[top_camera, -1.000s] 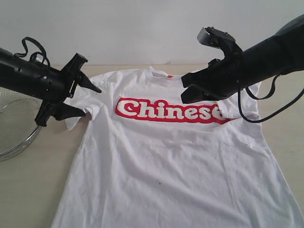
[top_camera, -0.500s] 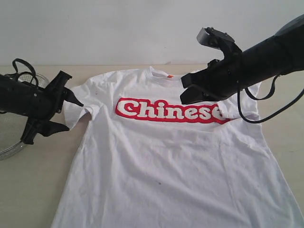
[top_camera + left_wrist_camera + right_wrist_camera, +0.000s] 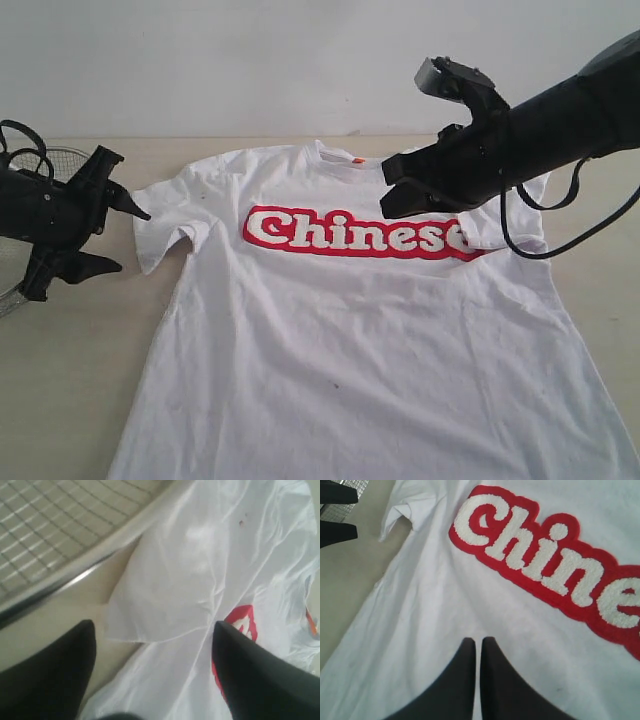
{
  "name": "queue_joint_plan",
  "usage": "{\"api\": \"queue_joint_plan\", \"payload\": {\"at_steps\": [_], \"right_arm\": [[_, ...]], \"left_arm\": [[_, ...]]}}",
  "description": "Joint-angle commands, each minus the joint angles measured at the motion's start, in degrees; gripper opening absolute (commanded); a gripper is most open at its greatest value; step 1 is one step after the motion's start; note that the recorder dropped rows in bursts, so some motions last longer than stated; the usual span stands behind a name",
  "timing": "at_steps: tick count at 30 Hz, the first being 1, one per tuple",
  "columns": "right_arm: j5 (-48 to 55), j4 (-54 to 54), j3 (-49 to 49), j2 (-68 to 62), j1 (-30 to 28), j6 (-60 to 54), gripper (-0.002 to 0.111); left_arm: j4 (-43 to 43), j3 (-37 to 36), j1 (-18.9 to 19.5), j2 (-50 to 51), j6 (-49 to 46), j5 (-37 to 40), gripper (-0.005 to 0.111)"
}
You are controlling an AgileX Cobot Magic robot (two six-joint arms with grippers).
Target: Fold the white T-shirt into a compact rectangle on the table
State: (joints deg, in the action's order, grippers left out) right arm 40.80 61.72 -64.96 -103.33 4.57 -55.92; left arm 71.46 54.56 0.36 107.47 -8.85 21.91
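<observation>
Lying beside open left jaws, the white T-shirt [image 3: 350, 330] spreads under closed right jaws

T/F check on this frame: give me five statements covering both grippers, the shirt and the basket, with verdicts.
1. The left gripper is open and holds nothing. True.
2. The right gripper is wide open. False: its jaws are shut, over the shirt's chest.
3. The white T-shirt lies spread out, unfolded, with the red lettering facing up. True.
4. The wire-mesh basket sits on top of the shirt. False: it is off the shirt, out past the sleeve near the left gripper.
5. The neck tag is orange. True.
</observation>
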Motion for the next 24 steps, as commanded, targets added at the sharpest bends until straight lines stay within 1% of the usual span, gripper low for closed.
{"api": "queue_joint_plan", "payload": {"at_steps": [1,6,12,17,24], "right_arm": [[-1.2,-0.27,-0.33,0.58,-0.02,-0.01,0.0],[-1.35,-0.02,-0.33,0.58,-0.02,-0.01,0.0],[-0.55,-0.02,-0.33,0.58,-0.02,0.09,0.0],[-0.45,-0.02,-0.33,0.58,-0.02,0.09,0.0],[-1.2,0.31,-0.33,0.58,-0.02,0.09,0.0]], "left_arm": [[0.02,-0.13,-1.85,-0.11,-0.52,0.55,0.062],[0.28,-0.13,-3.52,0.34,1.03,-1.5,0.062],[-0.24,-0.13,-3.52,2.23,2.04,-0.89,0.062],[0.95,-0.13,-3.52,2.3,2.04,-2.46,0.062],[1.78,-0.13,-3.71,4.36,2.04,-1.79,0.062]]}}
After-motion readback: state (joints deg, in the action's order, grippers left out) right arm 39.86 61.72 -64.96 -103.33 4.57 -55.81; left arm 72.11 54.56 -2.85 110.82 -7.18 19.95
